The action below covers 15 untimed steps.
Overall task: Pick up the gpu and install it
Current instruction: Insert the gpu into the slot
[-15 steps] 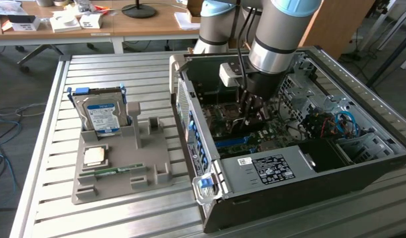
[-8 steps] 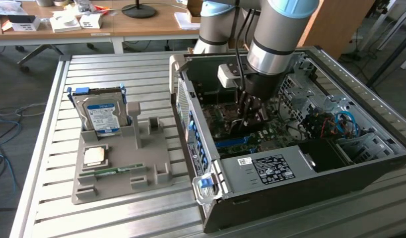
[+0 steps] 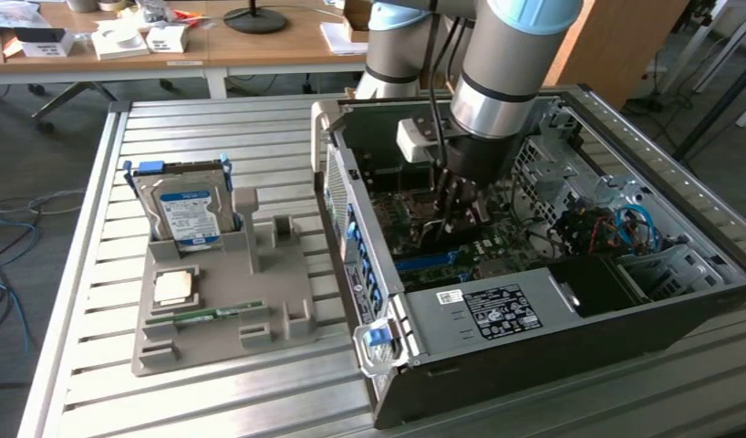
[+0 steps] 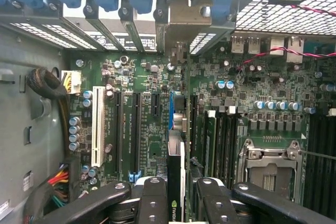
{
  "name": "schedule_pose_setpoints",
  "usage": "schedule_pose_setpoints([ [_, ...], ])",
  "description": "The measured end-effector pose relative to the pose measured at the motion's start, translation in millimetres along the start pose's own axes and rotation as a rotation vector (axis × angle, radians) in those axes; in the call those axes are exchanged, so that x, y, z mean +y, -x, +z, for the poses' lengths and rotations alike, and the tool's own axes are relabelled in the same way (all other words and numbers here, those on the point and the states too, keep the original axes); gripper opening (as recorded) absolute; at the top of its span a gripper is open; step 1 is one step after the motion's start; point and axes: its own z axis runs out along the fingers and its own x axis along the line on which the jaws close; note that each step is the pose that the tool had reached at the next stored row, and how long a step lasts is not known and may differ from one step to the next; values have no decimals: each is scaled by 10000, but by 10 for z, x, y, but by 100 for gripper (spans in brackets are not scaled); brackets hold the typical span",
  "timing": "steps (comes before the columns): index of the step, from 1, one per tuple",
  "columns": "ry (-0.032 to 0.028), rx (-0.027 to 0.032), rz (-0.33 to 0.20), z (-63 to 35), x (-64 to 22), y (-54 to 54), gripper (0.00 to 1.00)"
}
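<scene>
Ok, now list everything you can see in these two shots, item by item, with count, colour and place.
table: one, silver slatted metal, under everything
desks: wooden, behind the table
computer case: one, dark grey, open, exterior view's right
motherboard: one, green, inside the case
power supply: one, grey, near end of the case
tray: one, grey, exterior view's left of the case
hard drive: one, silver with blue label, upright in the tray
memory stick: one, green, lying in the tray
gpu: one, black, edge-on over the motherboard slots
arm: one, grey and light blue, reaching into the case
gripper: one, black, shut on the gpu
</scene>
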Motion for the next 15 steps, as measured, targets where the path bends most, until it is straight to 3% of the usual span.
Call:
schedule_pose_setpoints([
  [15, -1, 1, 1, 44, 13, -1, 26],
])
